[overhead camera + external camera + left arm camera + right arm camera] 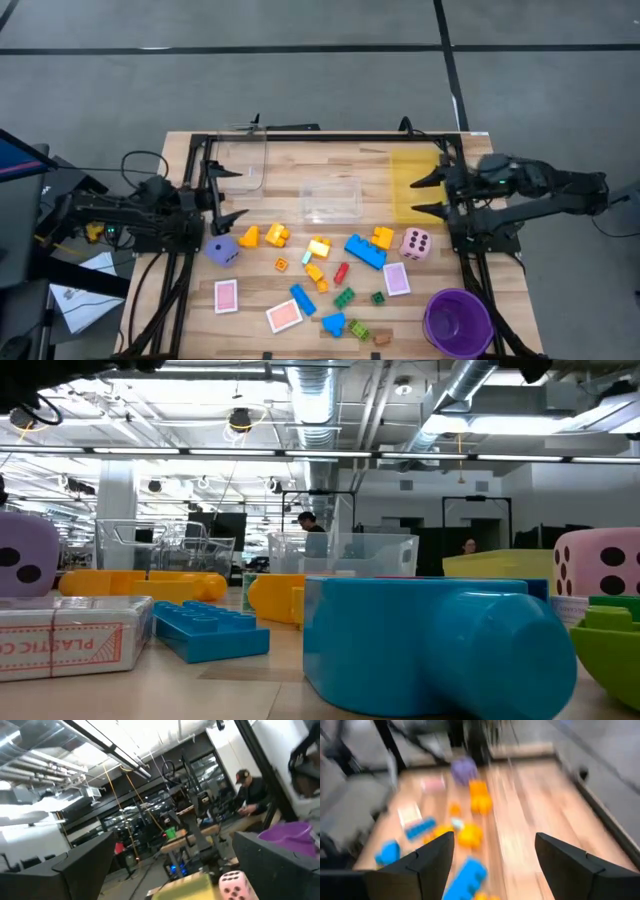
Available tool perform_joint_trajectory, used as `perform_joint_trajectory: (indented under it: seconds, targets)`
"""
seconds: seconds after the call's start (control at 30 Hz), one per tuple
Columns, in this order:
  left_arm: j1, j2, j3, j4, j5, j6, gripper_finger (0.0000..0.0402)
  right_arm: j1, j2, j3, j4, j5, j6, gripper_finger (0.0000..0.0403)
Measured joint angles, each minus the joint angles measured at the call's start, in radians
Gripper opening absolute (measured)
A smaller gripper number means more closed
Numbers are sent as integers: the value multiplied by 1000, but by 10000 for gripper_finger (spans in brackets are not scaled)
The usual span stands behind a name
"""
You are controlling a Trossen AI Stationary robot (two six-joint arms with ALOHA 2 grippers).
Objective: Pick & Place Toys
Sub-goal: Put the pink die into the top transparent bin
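Standing by the pale wooden slatted table point(290, 150), I see nothing lifted yet: both arms hang at its edges, empty. Largest on it are the see-through yellow plastic bin point(412, 180) toward the right and two clear plastic bins point(331, 198) further left, with a round purple plastic cup point(458, 320) at the near right corner. The left pincer point(228, 194) hovers at the left edge with its fingers spread wide, gripping nothing, just beside the purple dotted die point(222, 249). The right pincer point(428, 194) hovers over the yellow bin, fingers parted and likewise empty.

The toys lie scattered across the near half of the table: a long blue plastic brick point(365, 250), the pink dotted die point(416, 243) near the right arm, pink-backed cards point(227, 295), then a litter of small yellow, orange, red and green bricks point(319, 248).

My guess is this is the reach stage. Next, one pincer must come down over a single toy, close on it, and carry it to a bin; the die beside each arm looks the easiest pick.
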Motion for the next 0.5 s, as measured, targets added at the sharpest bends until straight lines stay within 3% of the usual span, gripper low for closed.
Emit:
perform_joint_trajectory:
  seconds: [0.2,0.5]
  targets:
    - [0,79,0,101,-2,68,400,11,193,153,-275,10,-6,271]
    - [0,87,0,126,-7,95,399,125,436,168,-571,67,-249,271]
